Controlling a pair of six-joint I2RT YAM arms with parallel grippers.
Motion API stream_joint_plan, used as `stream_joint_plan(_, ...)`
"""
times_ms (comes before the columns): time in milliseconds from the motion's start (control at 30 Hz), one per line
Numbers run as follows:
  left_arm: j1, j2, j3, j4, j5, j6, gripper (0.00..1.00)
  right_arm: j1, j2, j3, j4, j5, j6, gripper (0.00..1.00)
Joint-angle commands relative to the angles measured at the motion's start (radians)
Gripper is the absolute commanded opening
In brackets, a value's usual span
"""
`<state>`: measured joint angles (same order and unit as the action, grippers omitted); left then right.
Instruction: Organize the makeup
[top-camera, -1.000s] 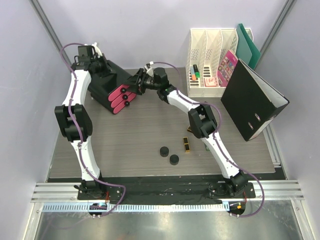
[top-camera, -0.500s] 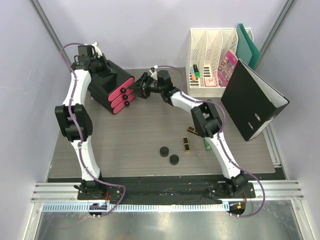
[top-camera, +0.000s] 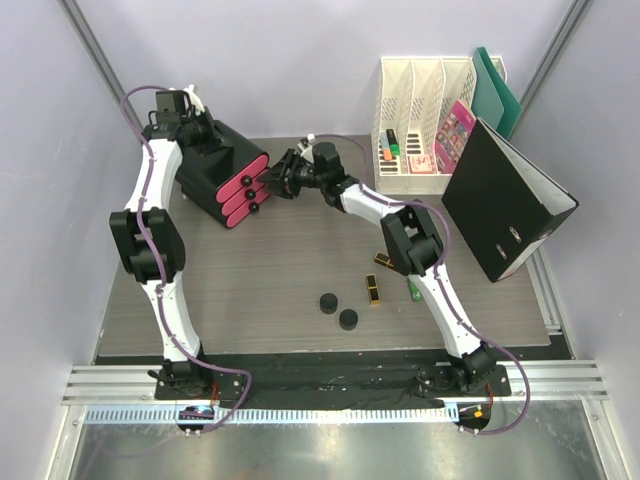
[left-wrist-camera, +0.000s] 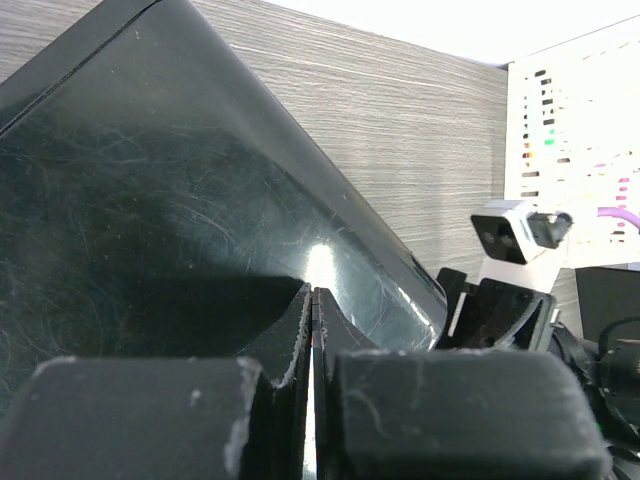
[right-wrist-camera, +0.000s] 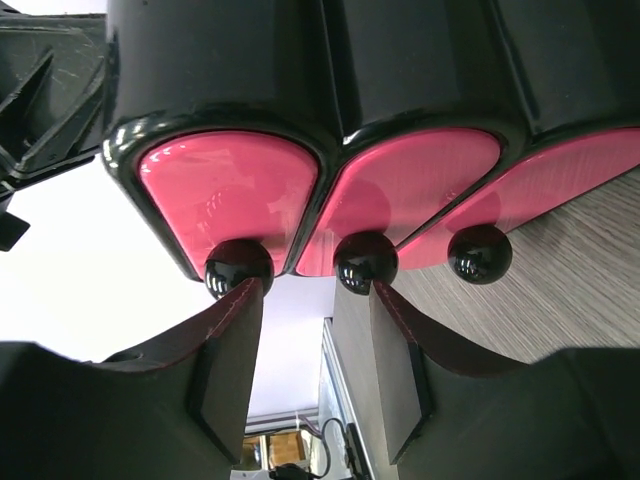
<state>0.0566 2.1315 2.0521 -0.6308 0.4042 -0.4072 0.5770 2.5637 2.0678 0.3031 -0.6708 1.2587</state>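
Your left claw (left-wrist-camera: 313, 300) is pinched right shut, its fingertips pressed onto the glossy side of the black box (top-camera: 205, 160) at the far left of the table (top-camera: 250, 280). Your right claw (right-wrist-camera: 310, 290) is up against the pink drawers (right-wrist-camera: 230, 185), jaws part-way apart and holding nothing. In the wrist view one finger touches the end knob (right-wrist-camera: 238, 268), the other sits just under the middle knob (right-wrist-camera: 365, 262), and the third knob (right-wrist-camera: 479, 254) is outside the jaws. The makeup lies well apart from both claws, near the front middle of the table. Two black round compacts (top-camera: 327, 302) sit near each other, with a black-and-gold case (top-camera: 373, 290) beside them. A second case (top-camera: 383, 261) and a green tube (top-camera: 411, 289) peek out beside your right forearm, which crosses over that patch. Far right, there's a white file rack (top-camera: 425, 110) with marker pens (top-camera: 392, 150), and a black binder (top-camera: 505, 200) leans in front of it.
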Motion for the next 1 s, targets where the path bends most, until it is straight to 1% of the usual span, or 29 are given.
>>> stream_joint_plan(0, -0.001, 0.15, -0.116, -0.38, -0.134, 0.082, 0.0, 0.021, 0.032, 0.063, -0.012, -0.01, 0.005, 0.54)
stream_joint_plan(133, 0.0, 0.145, -0.118, -0.379, -0.134, 0.085, 0.0, 0.03, 0.064, 0.103, -0.042, -0.015, 0.007, 0.55)
stream_joint_plan(400, -0.003, 0.143, -0.121, -0.38, -0.131, 0.085, 0.0, 0.043, 0.098, 0.132, -0.05, -0.007, 0.008, 0.55)
stream_joint_plan(533, -0.001, 0.143, -0.124, -0.379, -0.13, 0.085, 0.0, 0.049, 0.124, 0.181, -0.068, -0.007, 0.011, 0.55)
stream_joint_plan(667, -0.003, 0.142, -0.125, -0.377, -0.128, 0.085, 0.0, 0.06, 0.142, 0.195, -0.07, -0.004, 0.019, 0.55)
stream_joint_plan(967, -0.001, 0.142, -0.125, -0.377, -0.127, 0.084, 0.0, 0.067, 0.161, 0.21, -0.07, 0.027, 0.015, 0.49)
